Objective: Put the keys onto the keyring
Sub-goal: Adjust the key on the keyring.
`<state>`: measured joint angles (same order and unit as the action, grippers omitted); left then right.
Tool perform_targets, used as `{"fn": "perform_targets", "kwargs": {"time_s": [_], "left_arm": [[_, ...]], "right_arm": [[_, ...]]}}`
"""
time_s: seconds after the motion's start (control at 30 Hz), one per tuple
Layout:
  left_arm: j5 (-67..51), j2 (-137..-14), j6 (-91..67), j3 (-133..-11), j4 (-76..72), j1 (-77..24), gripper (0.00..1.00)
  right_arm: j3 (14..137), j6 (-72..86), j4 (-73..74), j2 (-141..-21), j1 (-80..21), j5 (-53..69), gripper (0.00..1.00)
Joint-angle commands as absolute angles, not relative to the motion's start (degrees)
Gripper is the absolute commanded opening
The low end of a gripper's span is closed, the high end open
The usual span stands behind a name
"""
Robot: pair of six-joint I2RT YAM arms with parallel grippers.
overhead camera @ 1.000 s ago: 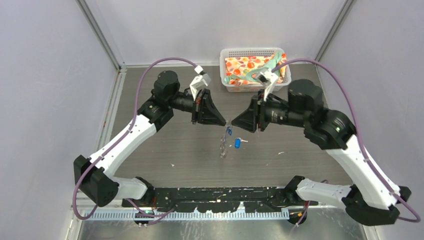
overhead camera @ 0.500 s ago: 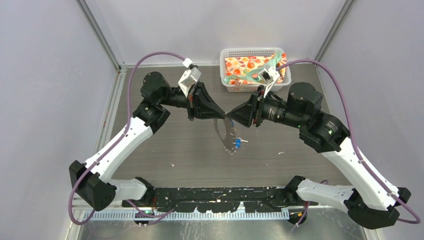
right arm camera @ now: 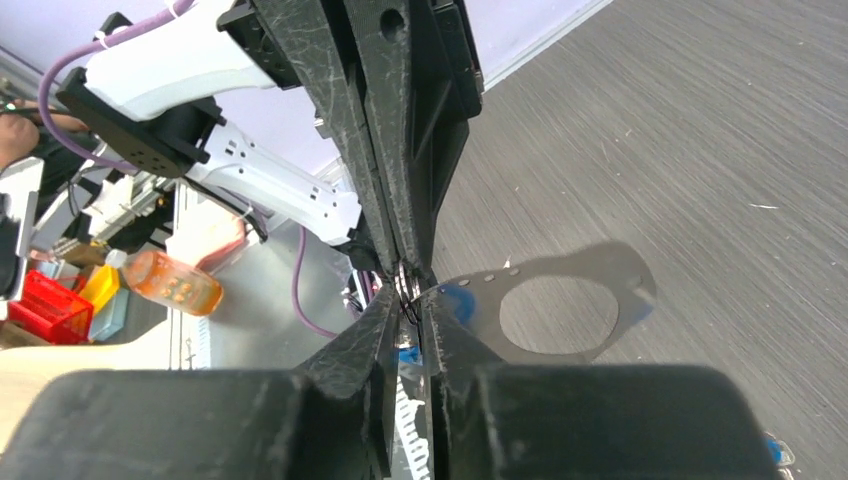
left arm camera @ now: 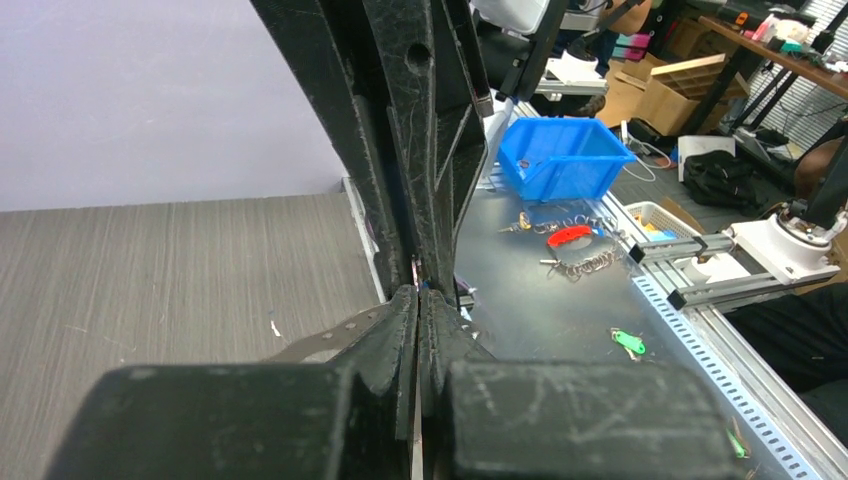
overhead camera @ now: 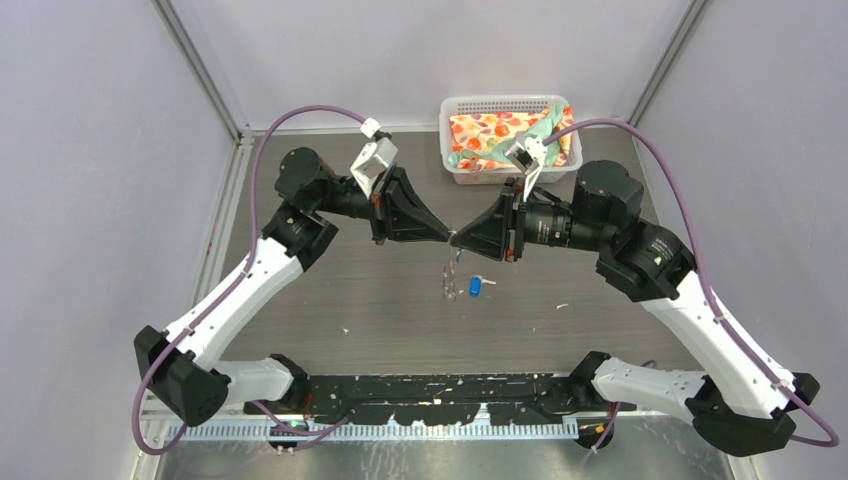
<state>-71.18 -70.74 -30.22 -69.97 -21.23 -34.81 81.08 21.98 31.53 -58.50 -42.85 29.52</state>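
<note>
The keyring [overhead camera: 447, 288] hangs edge-on above mid-table, pinched at its top where the two gripper tips meet. My left gripper [overhead camera: 444, 238] is shut on it; in the left wrist view a thin silver strip of the keyring [left arm camera: 416, 450] runs between the closed jaws of that gripper [left arm camera: 418, 300]. My right gripper [overhead camera: 459, 238] faces it tip to tip. In the right wrist view its jaws [right arm camera: 405, 300] stand a sliver apart around the toothed keyring [right arm camera: 410, 419], with a bit of blue among them. One of the keys [overhead camera: 475, 286] lies on the table just right of the ring.
A white basket [overhead camera: 455, 105] holding patterned cloth [overhead camera: 500, 135] stands at the back, behind the right arm. Small white scraps dot the dark wooden table [overhead camera: 330, 290]. The black base rail [overhead camera: 440, 395] runs along the near edge.
The left arm rose a little, the tips staying close together. The right jaws narrowed around the keyring. The ring swung from showing its broad loop to hanging edge-on.
</note>
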Motion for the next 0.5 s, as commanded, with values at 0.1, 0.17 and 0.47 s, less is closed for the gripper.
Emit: {"fn": "perform_targets", "kwargs": {"time_s": [0.1,0.17,0.47], "left_arm": [[-70.84,-68.55,-30.86,-70.32,-23.33,-34.9,0.0],[-70.76,-68.57,-30.63,-70.18,-22.84,-34.95,0.0],[-71.72,-68.72,-19.96,-71.24,-11.79,-34.86,0.26]], "right_arm": [[84.65,20.88,31.01,-59.02,-42.32,32.92,0.14],[85.1,20.76,31.66,-58.97,-42.29,32.8,0.15],[89.87,19.07,38.18,-61.48,-42.29,30.69,0.01]]}}
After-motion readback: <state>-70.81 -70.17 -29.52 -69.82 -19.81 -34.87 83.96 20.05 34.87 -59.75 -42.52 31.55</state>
